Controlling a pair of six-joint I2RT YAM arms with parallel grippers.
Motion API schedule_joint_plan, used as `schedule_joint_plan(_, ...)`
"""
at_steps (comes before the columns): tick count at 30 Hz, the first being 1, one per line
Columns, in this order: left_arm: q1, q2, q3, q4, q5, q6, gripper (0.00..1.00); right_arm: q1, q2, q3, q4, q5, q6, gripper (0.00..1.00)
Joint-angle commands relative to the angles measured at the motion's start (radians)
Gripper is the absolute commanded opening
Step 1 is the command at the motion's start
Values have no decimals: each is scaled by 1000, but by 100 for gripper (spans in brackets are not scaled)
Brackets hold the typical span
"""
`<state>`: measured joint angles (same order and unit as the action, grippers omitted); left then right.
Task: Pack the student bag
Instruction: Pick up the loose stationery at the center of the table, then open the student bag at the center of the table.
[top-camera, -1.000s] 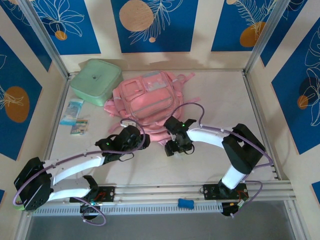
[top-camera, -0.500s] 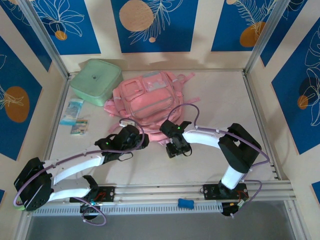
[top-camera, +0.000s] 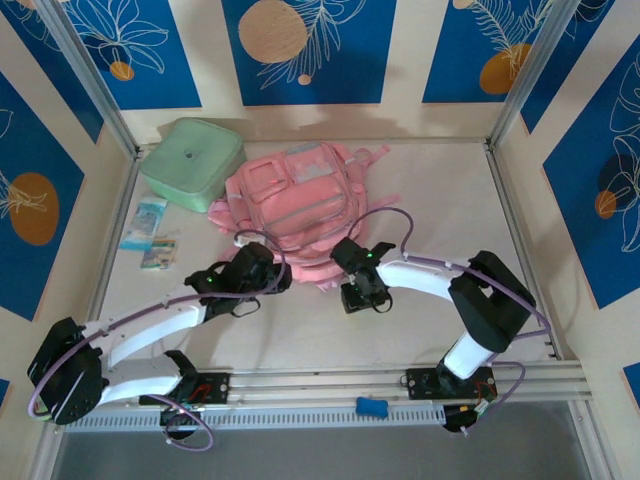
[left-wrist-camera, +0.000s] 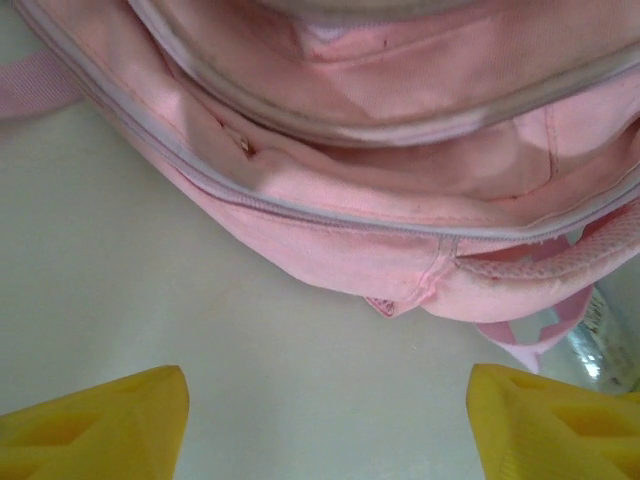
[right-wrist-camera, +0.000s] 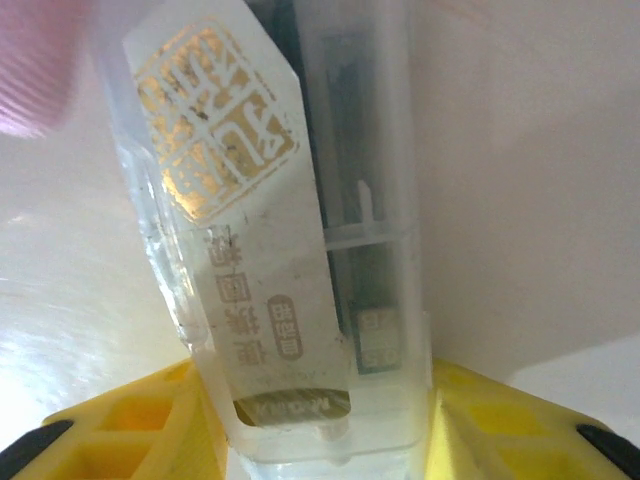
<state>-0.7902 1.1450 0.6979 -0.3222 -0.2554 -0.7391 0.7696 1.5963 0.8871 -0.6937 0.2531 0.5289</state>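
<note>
Top external view showed one large soft pink fabric backpack (top-camera: 290, 200) lying on the pale table (top-camera: 440, 200), left of centre and towards the far side. Its far-left corner was just beside one mint green square zip case (top-camera: 192, 162). Two small printed packets lay at the table's left edge, one pale blue (top-camera: 146, 220) and one smaller and darker (top-camera: 158, 253), the second nearer the arms. One small blue object (top-camera: 371, 406) sat on the rail at the near edge, between the two arm bases.

Two arms reached in from the near side. The left gripper (top-camera: 264, 262) was at the backpack's near-left edge. In the left wrist view, the left gripper (left-wrist-camera: 330, 420) had its two yellow fingertips (left-wrist-camera: 100, 425) spread wide with nothing between them. They hung over bare table just short of the backpack (left-wrist-camera: 330, 230), where two grey zip lines crossed the pink fabric.

The right gripper (top-camera: 365, 297) was just off the backpack's near edge, over the table. In the right wrist view, the right gripper (right-wrist-camera: 320, 430) had its two yellow fingers (right-wrist-camera: 130, 420) clamped on one clear plastic rectangular box (right-wrist-camera: 270, 250). The box bore a white label with gold print, and a dark insert showed through its wall. It stood out from the fingers over the table, with a blurred pink edge at the upper left corner.
</note>
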Motion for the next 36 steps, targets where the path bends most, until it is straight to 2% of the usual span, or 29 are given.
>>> schedule_joint_plan(1,34,-19,99,-79,-2,137,74,-46,-76,-41,-49,-48,34,44)
schedule_joint_plan(5,89,33,205,-141,11,301,75,-129,-156,-81,-59,-93,45,44)
schedule_joint_plan(7,123,81,261,-137,82,409,75,-168,-203,-84,-79,-98,44,44)
schedule_joint_plan(11,134,203,367,-134,215,624,75,-216,-271,-49,-126,-104,23,44)
schedule_joint_plan(15,148,321,471,-148,163,720,74,-261,-319,-13,-159,-136,2,44)
schedule_joint_plan(21,155,441,547,-104,304,877,73,-306,-345,32,-172,-193,-17,44)
schedule_joint_plan(25,158,538,619,-131,223,918,71,-315,-334,60,-183,-203,-41,44)
schedule_joint_plan(28,164,590,658,-133,168,925,63,-323,-328,67,-187,-209,-51,44)
schedule_joint_plan(30,170,606,662,-110,140,923,62,-329,-331,65,-183,-221,-55,44)
schedule_joint_plan(36,205,625,672,-84,117,913,49,-334,-331,64,-179,-232,-54,43)
